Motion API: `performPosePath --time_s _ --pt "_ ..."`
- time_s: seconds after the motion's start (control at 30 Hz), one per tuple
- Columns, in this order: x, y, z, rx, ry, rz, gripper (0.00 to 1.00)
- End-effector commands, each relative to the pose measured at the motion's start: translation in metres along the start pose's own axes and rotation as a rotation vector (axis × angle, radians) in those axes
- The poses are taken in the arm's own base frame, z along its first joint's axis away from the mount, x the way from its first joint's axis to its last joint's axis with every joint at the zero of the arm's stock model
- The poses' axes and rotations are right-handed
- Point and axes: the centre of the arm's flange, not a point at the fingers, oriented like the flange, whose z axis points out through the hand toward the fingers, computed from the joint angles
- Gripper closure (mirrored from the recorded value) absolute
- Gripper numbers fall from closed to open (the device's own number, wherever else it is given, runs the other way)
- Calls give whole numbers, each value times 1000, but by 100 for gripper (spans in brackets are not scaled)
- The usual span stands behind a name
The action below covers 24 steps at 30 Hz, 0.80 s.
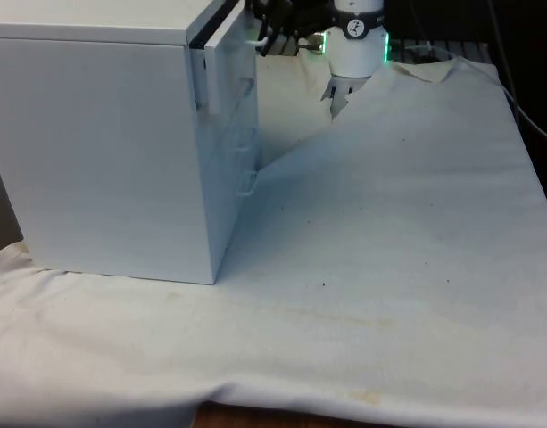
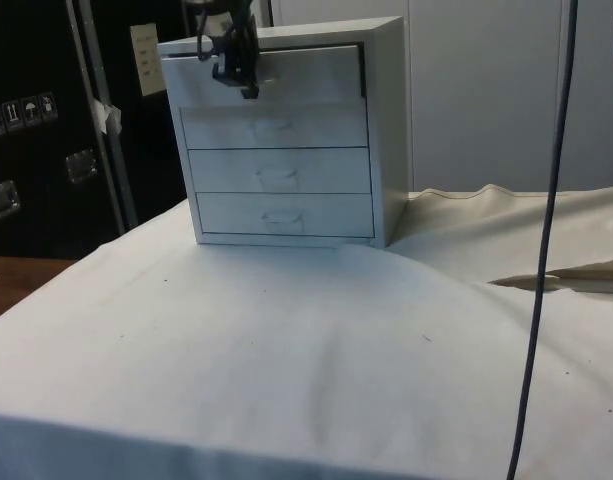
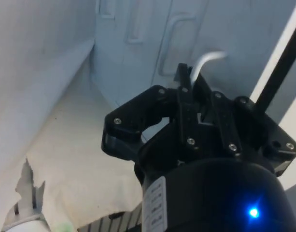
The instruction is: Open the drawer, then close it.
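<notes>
The gripper (image 2: 238,72) sits at the front of the top drawer (image 2: 286,74) of a white chest of drawers (image 2: 381,130), up near that drawer's upper edge on the side view's left part of the front. In the wrist view the two black fingers (image 3: 185,94) are drawn narrow, almost together, pinched on the drawer's curved white handle (image 3: 205,62), which rises from between them. The arm comes down to the drawer from above, its wrist just over the chest's top edge, so the gripper hangs against the drawer front with its fingers reaching towards the face.

The top drawer stands a little way out of the chest: in the front view its front panel (image 1: 227,53) juts beyond the chest's side wall, with a dark gap behind it. The three lower drawers (image 2: 279,170) lie flush, each with a small clear handle in its middle.

The chest stands on the white cloth (image 1: 389,223), towards the front view's left, its plain side wall turned to that camera. The cloth lies rumpled, with folds near the far edge.
</notes>
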Motion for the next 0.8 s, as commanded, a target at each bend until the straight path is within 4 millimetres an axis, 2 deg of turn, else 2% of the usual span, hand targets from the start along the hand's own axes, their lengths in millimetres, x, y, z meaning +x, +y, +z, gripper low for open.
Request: performPosePath --time_s 0.0,0.27,0.3,0.4,0.57,0.6,0.77 --pt "0 -2 -1 -6 -3 0 100" --pt "5 -21 -14 -52 -13 -5 100" --pt "4 -18 -10 -41 -14 -2 100" --pt "7 -31 -19 -65 -14 -5 100" --pt "7 -36 -20 -70 -22 0 100" --pt "9 -44 -26 -87 -20 -2 100" --pt "9 -54 -31 -102 -24 -1 100"
